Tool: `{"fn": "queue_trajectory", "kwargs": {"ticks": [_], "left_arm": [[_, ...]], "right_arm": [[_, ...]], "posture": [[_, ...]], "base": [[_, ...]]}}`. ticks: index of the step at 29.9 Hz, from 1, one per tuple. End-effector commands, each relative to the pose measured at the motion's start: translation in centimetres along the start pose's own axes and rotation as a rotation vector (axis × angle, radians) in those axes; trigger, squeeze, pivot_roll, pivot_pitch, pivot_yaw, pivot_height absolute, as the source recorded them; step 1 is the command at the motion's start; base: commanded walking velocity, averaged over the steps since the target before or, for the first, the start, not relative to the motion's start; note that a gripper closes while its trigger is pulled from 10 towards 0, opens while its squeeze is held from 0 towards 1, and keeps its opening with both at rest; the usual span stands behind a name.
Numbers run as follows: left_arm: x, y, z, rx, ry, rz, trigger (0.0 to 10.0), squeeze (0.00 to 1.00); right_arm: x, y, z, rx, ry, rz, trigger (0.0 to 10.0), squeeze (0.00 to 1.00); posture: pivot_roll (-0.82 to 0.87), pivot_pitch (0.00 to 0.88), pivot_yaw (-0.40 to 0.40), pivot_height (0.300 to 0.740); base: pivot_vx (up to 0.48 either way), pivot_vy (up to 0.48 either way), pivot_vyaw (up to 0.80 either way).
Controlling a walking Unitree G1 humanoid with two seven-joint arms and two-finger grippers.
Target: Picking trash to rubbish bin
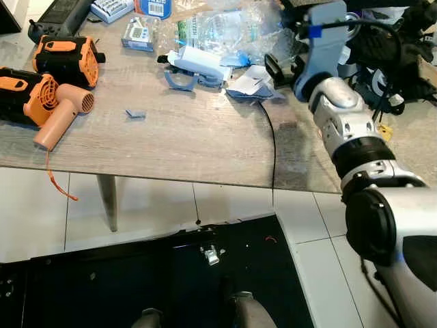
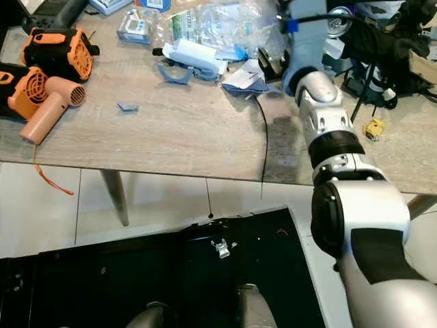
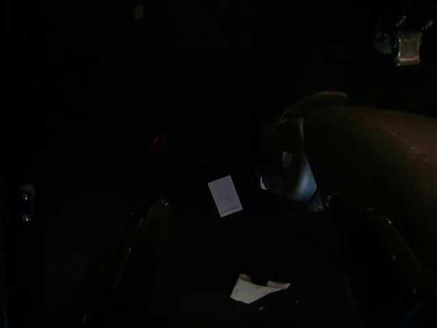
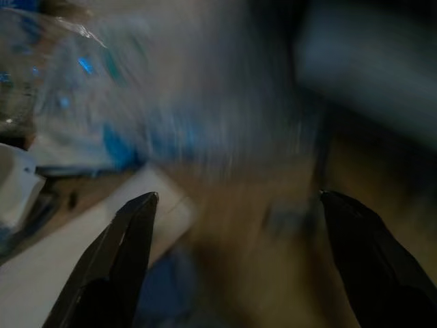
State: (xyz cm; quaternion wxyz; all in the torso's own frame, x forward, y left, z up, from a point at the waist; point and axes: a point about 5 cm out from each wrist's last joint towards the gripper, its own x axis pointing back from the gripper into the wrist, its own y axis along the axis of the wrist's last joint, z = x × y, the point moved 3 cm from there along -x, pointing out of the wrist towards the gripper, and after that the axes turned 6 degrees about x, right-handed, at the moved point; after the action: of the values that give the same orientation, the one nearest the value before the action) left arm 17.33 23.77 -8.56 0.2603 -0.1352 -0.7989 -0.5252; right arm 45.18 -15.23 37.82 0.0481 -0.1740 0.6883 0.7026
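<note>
1. One wooden table (image 1: pixel 198 137) spans the head views, standing on pale floor tiles (image 1: pixel 157 205).
2. Right arm (image 1: pixel 355 150) reaches from the lower right up over the table's far right part; black gear and cables (image 2: pixel 382 41) are piled beyond it.
3. Trash pile sits at the table's far middle: crumpled clear plastic bag (image 1: pixel 225 31), white folded paper (image 1: pixel 201 61) on a blue-grey curved plastic piece (image 1: pixel 181 80), and white and blue paper scraps (image 1: pixel 252 83) just beside the arm's wrist.
4. Two orange-and-black blowers (image 1: pixel 65 58) and a peach hair dryer (image 1: pixel 61 116) lie at the table's left, well apart from the trash.
5. Right gripper (image 4: pixel 235 225): fingers (image 4: pixel 126 253) spread wide, nothing between them, pointing at the trash pile. Wrist view is blurred; plastic bag and white paper can be made out ahead.
6. Black cable (image 1: pixel 271 147) runs from the scraps to the near table edge.
7. Small blue-grey scrap (image 1: pixel 134 113) lies alone mid-table.
8. Left wrist view is very dark: two pale scraps (image 3: pixel 225 196) on a dark surface. Left gripper state: cannot tell.
</note>
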Motion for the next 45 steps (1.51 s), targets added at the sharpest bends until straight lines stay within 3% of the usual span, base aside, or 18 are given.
{"fn": "queue_trajectory", "kwargs": {"ticks": [1, 3, 6, 12, 13, 14, 20, 32, 38, 41, 44, 45], "left_arm": [[1.1, -2.8, 0.1, 0.006, 0.003, 0.101, 10.0, 0.00], [1.1, -2.8, 0.1, 0.003, 0.000, 0.100, 10.0, 0.00], [1.1, -2.6, 0.1, 0.001, -0.001, 0.096, 10.0, 0.00], [1.1, -2.5, 0.3, -0.002, 0.002, 0.093, 10.0, 0.00], [1.0, -2.5, 0.3, -0.002, 0.002, 0.092, 10.0, 0.00], [1.0, -2.4, 0.2, -0.002, 0.002, 0.092, 10.0, 0.00], [0.7, -2.2, -0.1, -0.001, -0.003, 0.086, 10.0, 0.00], [0.2, -1.4, -0.2, -0.006, -0.005, 0.065, 10.0, 0.00], [-0.1, -1.2, -0.4, -0.002, -0.002, 0.063, 10.0, 0.00], [-0.5, -0.9, -0.7, 0.000, -0.004, 0.060, 10.0, 0.00], [-1.3, -0.3, -1.4, 0.008, -0.011, 0.057, 10.0, 0.00], [-1.3, -0.3, -1.4, 0.008, -0.011, 0.057, 10.0, 0.00]], "right_arm": [[0.3, -2.9, 1.0, -0.186, 0.041, 0.100, 10.0, 0.00], [0.2, -3.1, 2.2, -0.292, 0.090, 0.105, 10.0, 0.00], [0.0, -2.7, 3.0, -0.370, 0.122, 0.102, 10.0, 0.00], [-0.1, -2.1, 4.4, -0.431, 0.204, 0.108, 10.0, 0.00], [-0.1, -2.3, 4.7, -0.414, 0.217, 0.119, 5.7, 0.00], [-0.1, -2.5, 4.8, -0.387, 0.219, 0.131, 0.0, 0.00], [0.0, -3.1, 4.6, -0.311, 0.197, 0.152, 0.0, 0.00], [0.0, -2.7, 4.2, -0.336, 0.175, 0.116, 0.0, 0.00], [-0.1, -1.6, 3.7, -0.395, 0.178, 0.045, 0.0, 0.00], [0.0, -0.3, 3.2, -0.467, 0.199, -0.045, 0.0, 0.00], [0.6, 1.3, 2.1, -0.641, 0.270, -0.218, 0.0, 0.00], [0.6, 1.3, 2.1, -0.641, 0.270, -0.218, 0.0, 0.00]], "posture": [[0.00, 0.511, -0.029, 0.740], [0.00, 0.511, -0.029, 0.740], [0.00, 0.511, -0.029, 0.740], [0.01, 0.509, -0.028, 0.740], [0.00, 0.508, -0.028, 0.740], [0.00, 0.505, -0.028, 0.740], [0.00, 0.497, -0.029, 0.740], [0.02, 0.470, -0.028, 0.740], [0.01, 0.447, -0.030, 0.740], [0.01, 0.426, -0.033, 0.740], [0.01, 0.373, -0.034, 0.740], [0.01, 0.373, -0.034, 0.740]], "base": [[0.000, 0.000, 0.00], [0.000, 0.000, 0.00], [0.000, 0.000, 0.00], [0.000, 0.000, 0.00], [0.000, 0.000, 0.00], [0.000, 0.000, 0.00], [0.000, 0.000, 0.00], [0.000, 0.000, 0.00], [0.000, 0.000, 0.00], [0.000, 0.000, 0.00], [0.000, 0.000, 0.00], [0.000, 0.000, 0.00]]}}
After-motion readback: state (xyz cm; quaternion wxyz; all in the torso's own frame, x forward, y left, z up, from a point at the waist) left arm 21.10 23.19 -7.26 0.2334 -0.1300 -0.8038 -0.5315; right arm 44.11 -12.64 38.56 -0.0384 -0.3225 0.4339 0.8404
